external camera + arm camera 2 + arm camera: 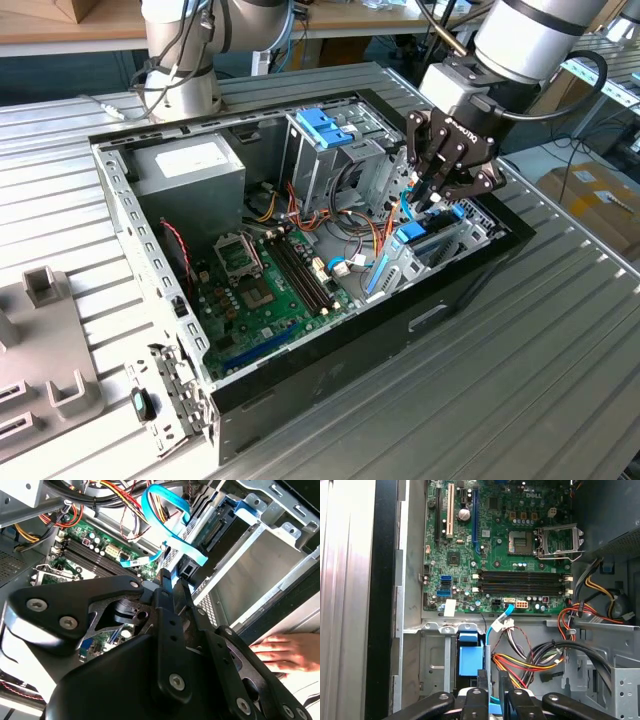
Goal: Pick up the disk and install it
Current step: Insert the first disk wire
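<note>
Hand [432,200] sits low inside the open computer case [330,370], at the case end furthest from the power supply [190,165]. The case lies on its side on the slatted desk [520,380] with the panel off, presumably so the interior faces up for reach from above.

Hand state: fingertips drawn nearly together, not pinching the blue data cable [495,625], which runs beyond them in the first wrist view.

Disk [239,507]: appears already seated in the metal bay at that same end of the case. Its light-blue carrier rail and dark connector edge face into the case interior, probably so the cable can reach them.

View differences:
- The second wrist view gives the disk's connector end, with the cable's black plug just beside the fingertips.
- The second wrist view also shows a person's fingers [280,647] resting at the case rim.
- The first wrist view gives the motherboard [495,545] in the case floor and the cable's path up from it.
- The exterior view gives the darker blue bracket [322,125] atop the upper cage, mid-case.
</note>
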`<state>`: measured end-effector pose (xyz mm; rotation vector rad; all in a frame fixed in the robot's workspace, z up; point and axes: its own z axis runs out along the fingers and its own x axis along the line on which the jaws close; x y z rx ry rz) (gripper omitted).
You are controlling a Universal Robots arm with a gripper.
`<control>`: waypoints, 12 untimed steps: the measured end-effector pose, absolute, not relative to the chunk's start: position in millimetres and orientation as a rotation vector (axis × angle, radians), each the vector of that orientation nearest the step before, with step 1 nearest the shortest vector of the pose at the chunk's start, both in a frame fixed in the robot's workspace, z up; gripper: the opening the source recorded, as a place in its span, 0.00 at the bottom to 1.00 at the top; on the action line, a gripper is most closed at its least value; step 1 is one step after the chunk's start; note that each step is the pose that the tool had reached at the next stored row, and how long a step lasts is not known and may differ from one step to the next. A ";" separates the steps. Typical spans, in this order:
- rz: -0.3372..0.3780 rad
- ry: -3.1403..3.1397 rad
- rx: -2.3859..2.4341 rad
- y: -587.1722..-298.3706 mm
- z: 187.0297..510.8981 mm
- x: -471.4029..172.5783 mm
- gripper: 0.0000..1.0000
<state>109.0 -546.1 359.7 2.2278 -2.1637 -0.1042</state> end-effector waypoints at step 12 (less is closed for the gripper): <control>-0.079 -2.175 2.240 -546.0 359.6 109.3 0.24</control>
